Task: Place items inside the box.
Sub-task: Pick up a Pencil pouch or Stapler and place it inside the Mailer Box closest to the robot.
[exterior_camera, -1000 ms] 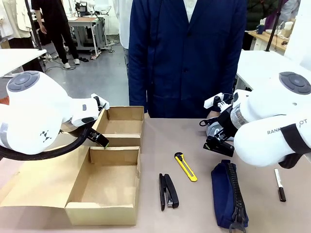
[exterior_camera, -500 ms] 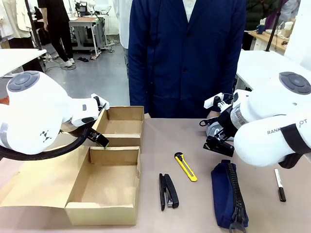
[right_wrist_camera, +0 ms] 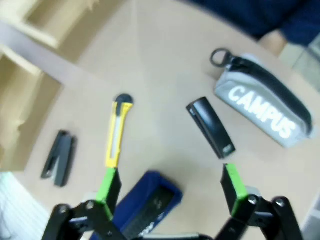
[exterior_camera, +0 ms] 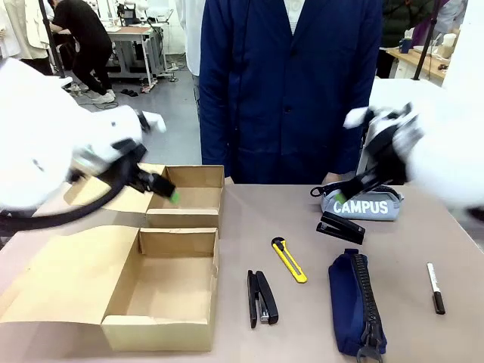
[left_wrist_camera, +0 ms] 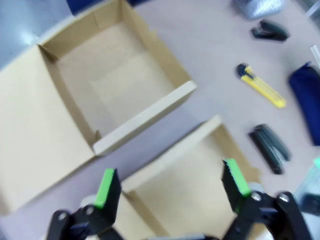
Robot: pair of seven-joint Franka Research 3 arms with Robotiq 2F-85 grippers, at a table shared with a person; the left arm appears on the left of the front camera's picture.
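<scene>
Both arms have risen since earlier. Right claw (right_wrist_camera: 170,184) gapes empty right over the navy pouch (right_wrist_camera: 145,186); left claw (left_wrist_camera: 170,182) gapes empty over the box (left_wrist_camera: 170,150). Pouch looks soft, floppy, light: pinch its middle across the width.

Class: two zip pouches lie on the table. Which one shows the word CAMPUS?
The grey pouch, at the far side by the person. The navy pouch lies nearer the robot, zip uppermost.

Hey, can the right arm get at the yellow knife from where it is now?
Likely yes. The right claw is open above the table, and the knife lies flat by itself, nothing on it or touching it, so the way down looks free.
</scene>
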